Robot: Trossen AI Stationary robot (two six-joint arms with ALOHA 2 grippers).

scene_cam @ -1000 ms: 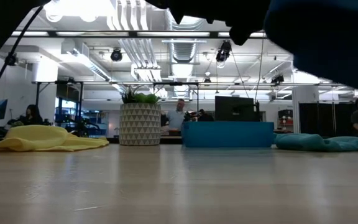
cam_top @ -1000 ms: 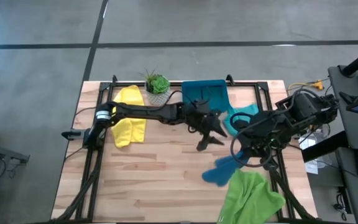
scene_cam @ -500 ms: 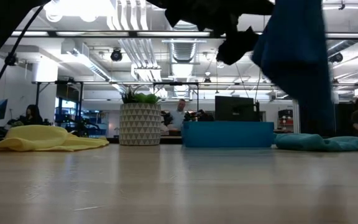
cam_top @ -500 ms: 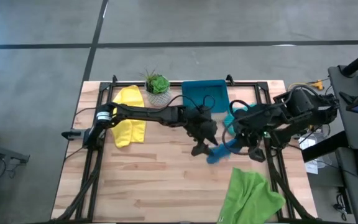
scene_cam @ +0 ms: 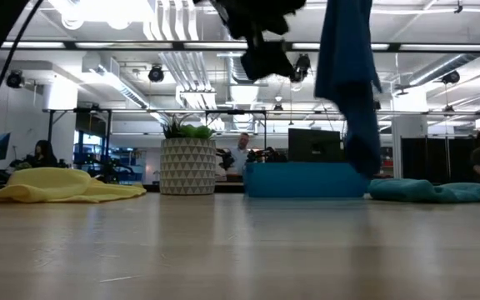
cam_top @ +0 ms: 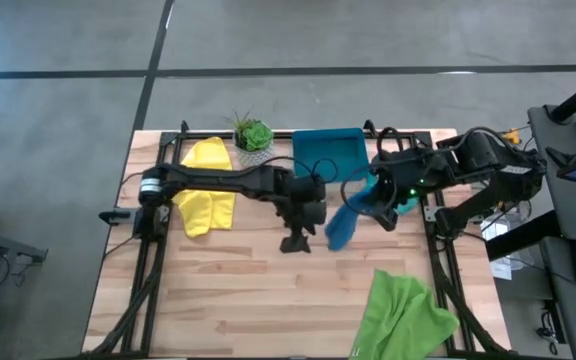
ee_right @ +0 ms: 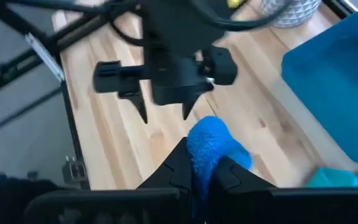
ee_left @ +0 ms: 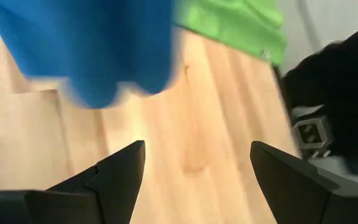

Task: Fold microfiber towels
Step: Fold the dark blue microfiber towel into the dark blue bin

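Note:
The blue towel hangs over the table's middle, and my right gripper is shut on it. In the low view the blue towel is a narrow bunch, clear of the wood. My left gripper stands open just left of it, with nothing between its fingers. The yellow towel lies crumpled at the far left. The light green towel lies at the near right, draped over the table's edge. The teal towel lies bunched at the far right, partly under my right arm in the high view. My right gripper pinches a bunched-up top part of the blue towel between its two fingers, slanting down from the table's right side. How many layers it holds I cannot tell. The towel hangs slack below the fingers, its lower end clear of the table.
A teal-blue plastic tray stands at the far edge, just behind the hanging towel, with a potted plant to its left. Bare wood spans the near left and middle. People and desks show in the room beyond.
My right gripper has swung from the near right toward the far edge and the table's middle and has turned. It has carried the blue towel along above the wood, and the towel still hangs clear. My left gripper has drawn back toward the table's left edge and tipped downward.

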